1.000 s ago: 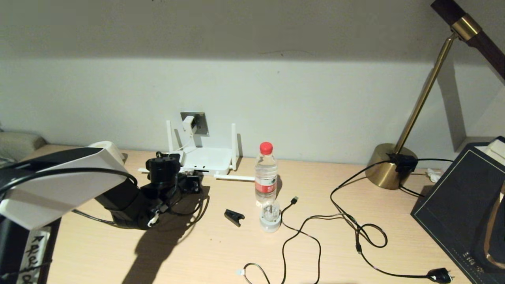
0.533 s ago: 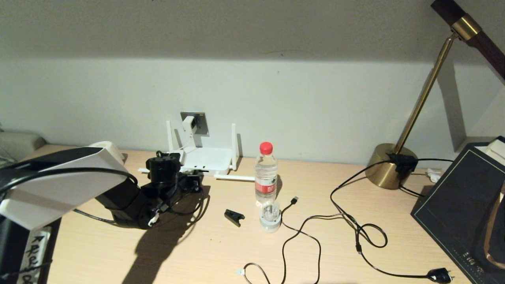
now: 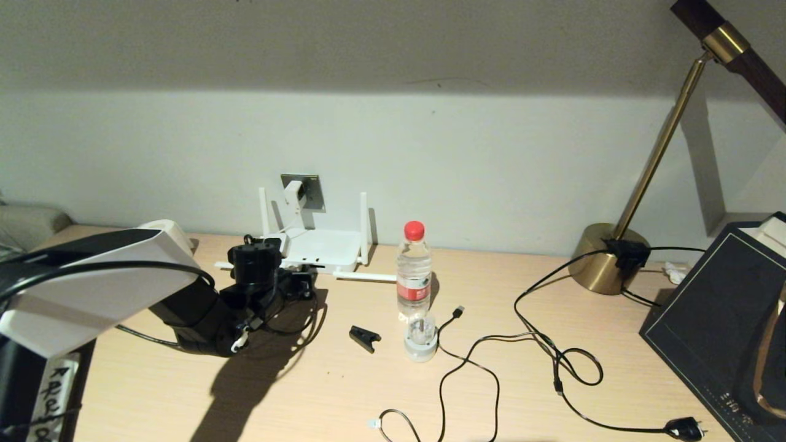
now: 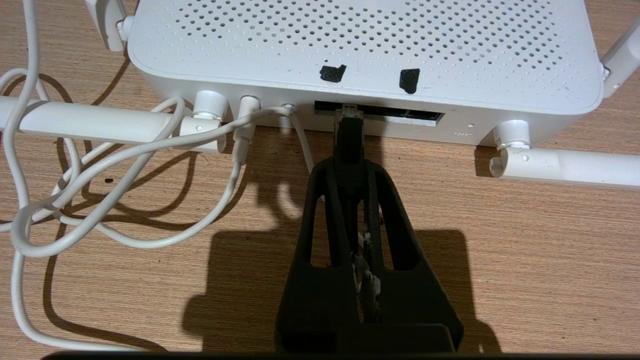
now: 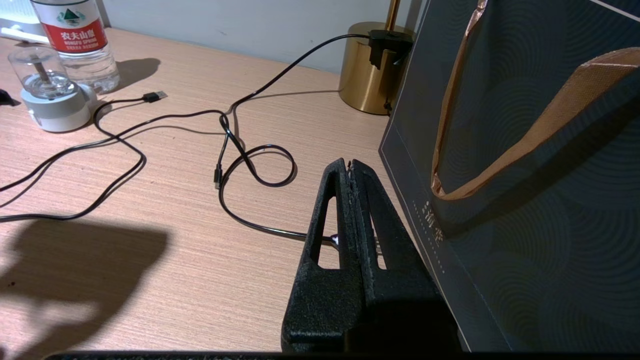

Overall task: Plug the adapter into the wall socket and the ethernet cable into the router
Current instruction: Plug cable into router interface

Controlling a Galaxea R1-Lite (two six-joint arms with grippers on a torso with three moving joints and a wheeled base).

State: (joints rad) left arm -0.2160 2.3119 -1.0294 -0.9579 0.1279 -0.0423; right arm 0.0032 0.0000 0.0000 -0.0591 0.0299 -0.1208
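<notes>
The left pincer (image 4: 350, 150) is pinched shut on the thin black ethernet cable (image 4: 349, 137), its plug pointing straight into the flat white router's (image 4: 360, 45) dark slot.

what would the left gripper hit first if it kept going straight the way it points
Probably the flat white router: the left gripper, shut on the black ethernet cable plug, points at its dark front slot, the plug tip already at it.

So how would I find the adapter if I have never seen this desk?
Look at the wall behind the wooden desk. Above the white router is a grey wall socket. The adapter is the small white cube plugged into it, with a thin white cord.
</notes>
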